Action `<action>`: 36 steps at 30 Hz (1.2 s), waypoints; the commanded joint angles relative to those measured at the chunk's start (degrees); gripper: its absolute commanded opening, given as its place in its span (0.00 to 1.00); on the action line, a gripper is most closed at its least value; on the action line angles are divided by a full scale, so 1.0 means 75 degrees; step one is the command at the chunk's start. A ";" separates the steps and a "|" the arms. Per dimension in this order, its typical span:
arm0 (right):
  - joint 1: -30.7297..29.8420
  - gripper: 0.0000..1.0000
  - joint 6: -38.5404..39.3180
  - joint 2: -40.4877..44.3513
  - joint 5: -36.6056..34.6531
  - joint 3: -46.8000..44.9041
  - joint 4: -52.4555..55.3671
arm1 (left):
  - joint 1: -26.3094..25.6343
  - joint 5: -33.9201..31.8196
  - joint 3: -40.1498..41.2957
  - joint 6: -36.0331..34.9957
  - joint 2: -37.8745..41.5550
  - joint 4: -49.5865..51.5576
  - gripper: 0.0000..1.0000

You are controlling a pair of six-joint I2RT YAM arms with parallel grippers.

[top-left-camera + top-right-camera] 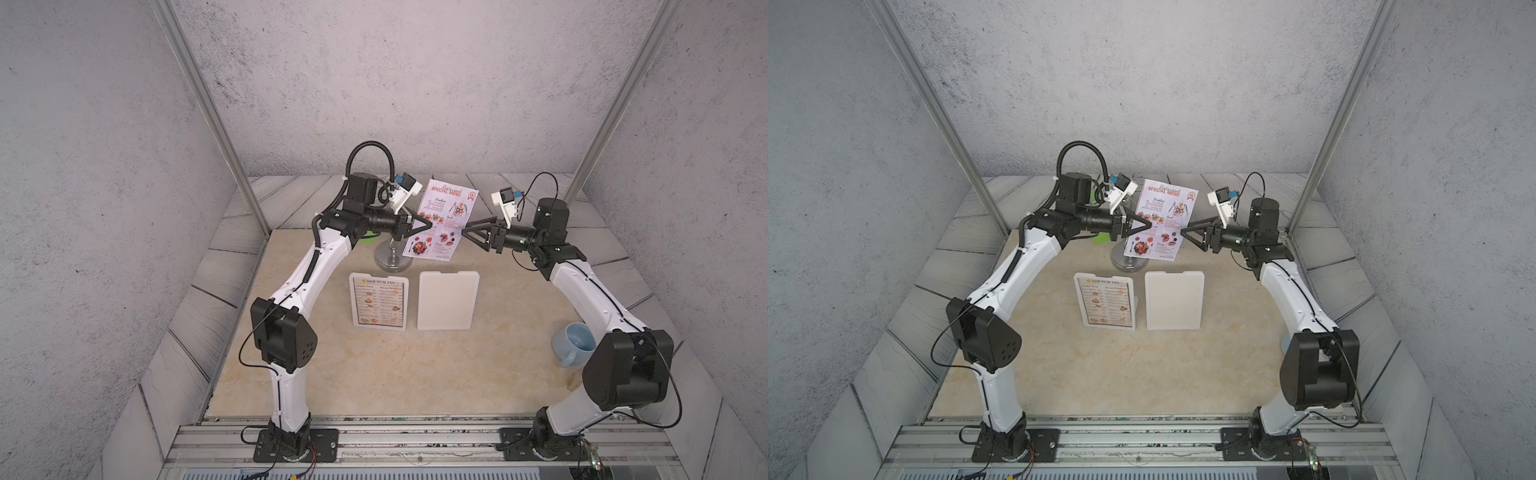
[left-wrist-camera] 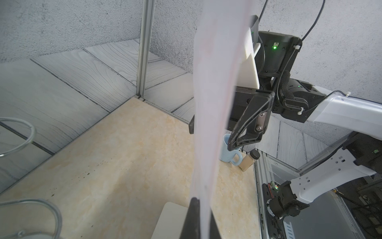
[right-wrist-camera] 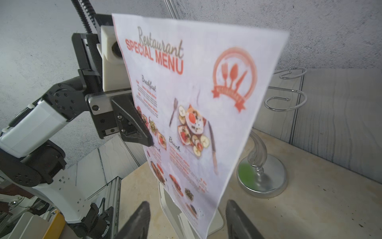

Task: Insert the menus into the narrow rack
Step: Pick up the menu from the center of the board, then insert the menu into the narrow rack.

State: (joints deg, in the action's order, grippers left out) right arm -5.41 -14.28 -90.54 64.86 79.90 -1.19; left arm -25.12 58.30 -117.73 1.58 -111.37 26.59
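SPECIAL MENU sheet hangs in mid-air between two robot grippers, red title uppermost. The left gripper has its jaws pressed together on the sheet's near edge, about halfway up, and carries it. The right gripper faces it from the opposite edge and stands spread. The right wrist view shows its two black fingers well apart, with the sheet's lower corner between them. Whether either finger touches the paper cannot be told.

Below both grippers, toward the arms' bases, the DIM SUM INN menu stands upright in a white holder. A second, bare white holder sits just beside it, under the right gripper. The chrome rack stands on the tabletop beneath the left gripper, behind the raised sheet. Both top views show little more than its round base, while the right wrist view also catches its wire loops.

The left wrist view sees the sheet edge-on, with one right finger on each side. Beyond them are a blue mug and a black-capped bottle; the bottle barely appears in the top left view.
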 commanded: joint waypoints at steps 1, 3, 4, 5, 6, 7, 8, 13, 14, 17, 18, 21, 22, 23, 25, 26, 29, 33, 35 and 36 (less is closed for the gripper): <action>-0.0078 0.58 -0.0121 -0.0276 0.0165 -0.0051 -0.0330 | 0.0061 0.0104 -0.0032 0.0058 -0.0150 -0.0217 0.00; -0.0094 0.58 -0.0156 -0.0366 0.0159 0.0015 -0.0327 | 0.0058 0.0203 -0.0005 0.0058 -0.0183 -0.0252 0.00; -0.0107 0.58 -0.0164 -0.0422 0.0133 0.0053 -0.0333 | 0.0051 0.0237 0.0016 0.0070 -0.0180 -0.0267 0.00; -0.0112 0.58 -0.0169 -0.0489 0.0128 0.0105 -0.0334 | 0.0063 0.0264 0.0061 0.0071 -0.0186 -0.0293 0.00; -0.0122 0.58 -0.0209 -0.0540 0.0161 0.0153 -0.0360 | 0.0052 0.0266 0.0119 0.0082 -0.0174 -0.0320 0.00; -0.0133 0.57 -0.0253 -0.0583 0.0182 0.0199 -0.0401 | 0.0048 0.0267 0.0153 0.0076 -0.0162 -0.0349 0.00; -0.0139 0.56 -0.0291 -0.0640 0.0225 0.0253 -0.0419 | 0.0046 0.0267 0.0199 0.0082 -0.0151 -0.0380 0.00; -0.0233 0.48 -0.0418 -0.0711 0.0258 0.0320 -0.0570 | 0.0047 0.0233 0.0246 0.0040 -0.0185 -0.0330 0.00; -0.0251 0.46 -0.0441 -0.0679 0.0247 0.0301 -0.0600 | 0.0044 0.0216 0.0242 0.0015 -0.0200 -0.0292 0.00; -0.0260 0.39 -0.0491 -0.0639 0.0194 0.0214 -0.0649 | 0.0048 0.0126 0.0252 -0.0060 -0.0232 -0.0204 0.00; -0.0279 0.37 -0.0492 -0.0619 0.0188 0.0167 -0.0672 | 0.0050 0.0107 0.0245 -0.0079 -0.0243 -0.0187 0.00; -0.0292 0.31 -0.0496 -0.0566 0.0171 0.0020 -0.0673 | 0.0045 0.0145 0.0295 -0.0082 -0.0270 -0.0200 0.00; -0.0291 0.29 -0.0489 -0.0540 0.0142 -0.0042 -0.0677 | 0.0045 0.0137 0.0301 -0.0082 -0.0268 -0.0209 0.00; -0.0293 0.27 -0.0503 -0.0499 0.0124 -0.0107 -0.0695 | 0.0047 0.0136 0.0319 -0.0092 -0.0268 -0.0205 0.00; -0.0306 0.24 -0.0552 -0.0422 0.0097 -0.0247 -0.0761 | 0.0046 0.0169 0.0345 -0.0111 -0.0271 -0.0223 0.00; -0.0309 0.23 -0.0576 -0.0374 0.0077 -0.0312 -0.0779 | 0.0046 0.0166 0.0376 -0.0126 -0.0266 -0.0226 0.00; -0.0307 0.20 -0.0546 -0.0238 0.0008 -0.0459 -0.0758 | 0.0045 0.0183 0.0428 -0.0106 -0.0277 -0.0287 0.00; -0.0307 0.19 -0.0521 -0.0098 -0.0046 -0.0569 -0.0669 | 0.0045 0.0242 0.0423 -0.0091 -0.0300 -0.0306 0.00; -0.0311 0.19 -0.0456 -0.0049 -0.0070 -0.0575 -0.0541 | 0.0045 0.0242 0.0451 -0.0107 -0.0312 -0.0312 0.00; -0.0313 0.19 -0.0438 -0.0023 -0.0081 -0.0601 -0.0513 | 0.0045 0.0242 0.0472 -0.0108 -0.0303 -0.0308 0.00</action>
State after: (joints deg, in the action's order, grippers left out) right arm -7.46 -18.22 -94.52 64.55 75.55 -5.74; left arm -25.12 58.81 -114.98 1.52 -112.92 24.99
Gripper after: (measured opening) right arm 0.188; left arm 0.045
